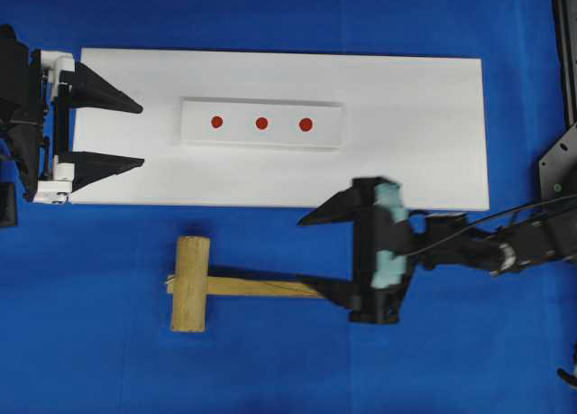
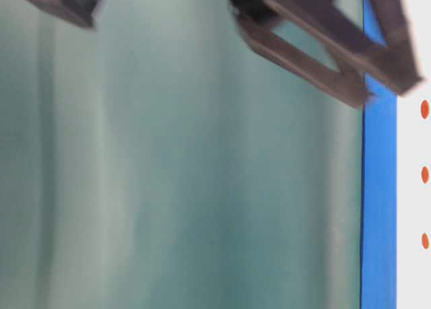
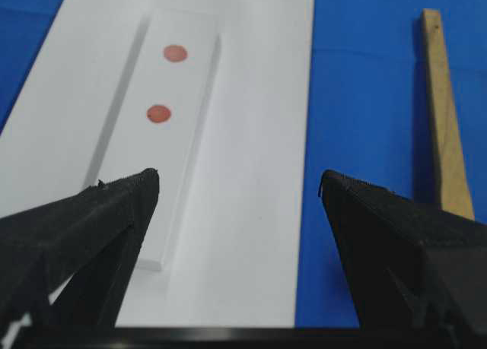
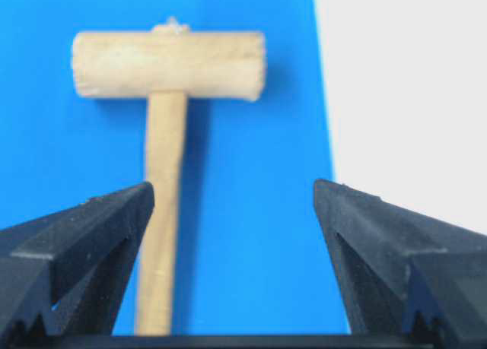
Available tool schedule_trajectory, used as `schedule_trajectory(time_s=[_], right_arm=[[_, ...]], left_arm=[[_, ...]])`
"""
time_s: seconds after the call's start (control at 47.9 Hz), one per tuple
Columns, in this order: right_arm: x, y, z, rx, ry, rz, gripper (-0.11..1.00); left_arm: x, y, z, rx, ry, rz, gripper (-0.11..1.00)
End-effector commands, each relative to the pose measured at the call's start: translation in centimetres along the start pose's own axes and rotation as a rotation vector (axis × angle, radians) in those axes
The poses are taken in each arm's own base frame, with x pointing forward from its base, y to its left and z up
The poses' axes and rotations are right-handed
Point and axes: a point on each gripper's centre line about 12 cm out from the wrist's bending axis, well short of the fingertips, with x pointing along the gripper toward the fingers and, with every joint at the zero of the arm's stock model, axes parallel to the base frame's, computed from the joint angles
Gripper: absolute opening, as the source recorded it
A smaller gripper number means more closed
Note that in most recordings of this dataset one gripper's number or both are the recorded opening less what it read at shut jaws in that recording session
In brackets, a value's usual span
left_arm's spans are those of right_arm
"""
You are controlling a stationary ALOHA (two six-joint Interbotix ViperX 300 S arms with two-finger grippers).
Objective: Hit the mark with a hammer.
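1. Now we see the hammer (image 1: 203, 285) lying flat on the blue cloth (image 1: 90, 342), just below the long edge of the white board (image 1: 415, 116) in the overhead view, apart from it.
2. Its thick head (image 4: 169, 65) points toward the left arm's side; the flat handle (image 3: 444, 113) runs toward the right arm.
3. Our right gripper (image 1: 317, 255) hangs over the handle's free end, jaws spread wide and holding nothing.
4. One right finger (image 1: 329, 290) sits over the handle's tip in the overhead view; it is well above the wood, not touching it. The other finger (image 1: 332, 208) lies near the board's edge.
5. From the right wrist view the handle passes beside the left-hand finger (image 4: 84, 235), not centred between the two.
6. Our left gripper (image 1: 135, 134) rests at the board's left end, jaws wide apart and empty.
7. A small raised white block (image 1: 261, 124) lies on the board, carrying three red marks (image 1: 261, 123) in a row.
8. The block lies ahead of the left gripper, well apart from the hammer.
9. The table-level view is mostly filled with a blurred grey-green surface, with dark gripper parts along the top.
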Motion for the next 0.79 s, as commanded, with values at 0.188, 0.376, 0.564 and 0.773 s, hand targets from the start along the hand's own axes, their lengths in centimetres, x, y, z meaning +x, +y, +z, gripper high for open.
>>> schedule_trajectory(time_s=[0.188,0.376,0.564,0.773], right_arm=[[-7.1,-4.6,1.7,-0.003,-0.146,-0.028,0.81],[-11.5,-6.8,1.2,0.009,-0.239,-0.021,0.81],[-13.5,-8.8,-1.0,-0.026,-0.265,-0.045,0.81],[-14.5,-10.5,-3.7,-0.047,-0.268,-0.066,0.81]], left_arm=[[-0.2,0.0,0.5,0.004,-0.018,0.000,0.83],[-0.6,-0.1,0.5,0.017,-0.032,-0.004,0.83],[-1.6,-0.1,0.5,0.020,-0.062,-0.009,0.82],[-3.4,-0.1,0.0,0.072,-0.112,-0.009,0.81]])
